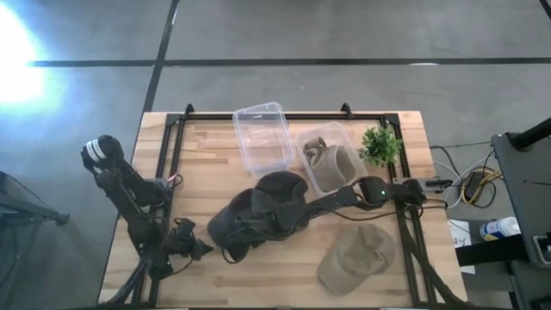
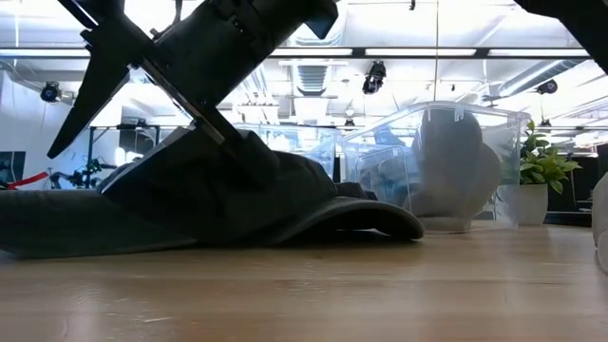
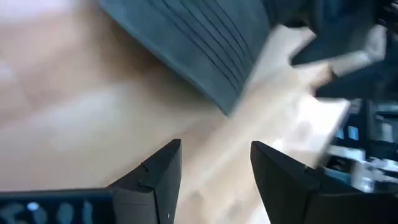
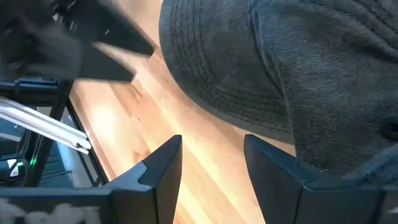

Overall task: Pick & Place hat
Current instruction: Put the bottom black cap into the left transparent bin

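The right gripper (image 4: 208, 180) sits low over the table (image 1: 207, 185), its two fingers (image 4: 163, 171) spread apart with bare wood showing between them and nothing held. Just past the fingertips in the right wrist view lies the dark hat (image 4: 273, 68), brim toward the camera. From above, the right arm reaches from the table's right side across to the middle, stretched long and nearly flat, its end over the dark hat (image 1: 258, 215), which lies near the centre of the table; at table height the arm slants steeply down onto the hat's crown (image 2: 218, 190), and whether it touches the cloth is hard to say.

The left gripper (image 3: 214, 168) is near the table's front left corner, the arm folded back along the left edge. Its fingers (image 3: 158, 177) are also parted and empty, pointing toward the dark hat's brim (image 3: 199, 43), a little apart from it.

A tan cap (image 1: 357, 257) lies near the front right. Farther back stand two clear bins: an empty one (image 1: 261, 136) and one (image 1: 331, 159) with a beige hat inside, then a small potted plant (image 1: 380, 145) at the back right.
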Controlling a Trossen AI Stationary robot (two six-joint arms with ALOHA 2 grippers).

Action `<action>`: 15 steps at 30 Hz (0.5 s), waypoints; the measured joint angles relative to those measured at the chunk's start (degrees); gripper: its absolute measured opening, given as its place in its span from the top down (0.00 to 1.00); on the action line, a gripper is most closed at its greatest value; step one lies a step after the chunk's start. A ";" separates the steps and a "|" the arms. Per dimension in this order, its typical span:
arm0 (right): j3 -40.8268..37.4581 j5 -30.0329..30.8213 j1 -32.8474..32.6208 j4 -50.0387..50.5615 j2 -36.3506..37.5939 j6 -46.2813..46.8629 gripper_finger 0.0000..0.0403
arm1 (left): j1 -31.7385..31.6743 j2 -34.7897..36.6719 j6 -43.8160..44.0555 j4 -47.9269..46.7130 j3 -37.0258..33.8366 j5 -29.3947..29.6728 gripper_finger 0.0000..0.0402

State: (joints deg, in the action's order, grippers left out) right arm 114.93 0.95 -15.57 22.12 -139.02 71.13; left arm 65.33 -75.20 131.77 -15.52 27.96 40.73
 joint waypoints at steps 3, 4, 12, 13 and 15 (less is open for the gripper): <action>-0.04 0.00 -0.02 -0.03 0.04 -0.08 0.58 | -1.29 -0.34 0.13 -2.73 -0.02 0.99 0.54; -0.06 0.00 -0.02 -0.03 0.04 -0.07 0.58 | -2.03 -0.42 0.08 -3.73 -0.08 1.63 0.54; -0.09 -1.42 -0.02 -0.08 0.09 -0.15 0.58 | -3.69 -2.05 -2.76 -4.49 -0.17 13.43 0.54; -0.09 -1.66 -0.02 -0.10 0.09 -0.16 0.58 | -3.69 -2.21 -2.72 -4.49 -0.17 13.69 0.54; -0.09 -2.64 0.00 -0.55 0.09 -0.35 0.58 | -3.69 -2.62 -2.72 -4.00 -0.17 14.27 0.54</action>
State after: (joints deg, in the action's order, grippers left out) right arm 114.85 -1.69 -15.57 21.57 -138.93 70.78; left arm 61.65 -77.82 129.05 -19.52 27.79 55.00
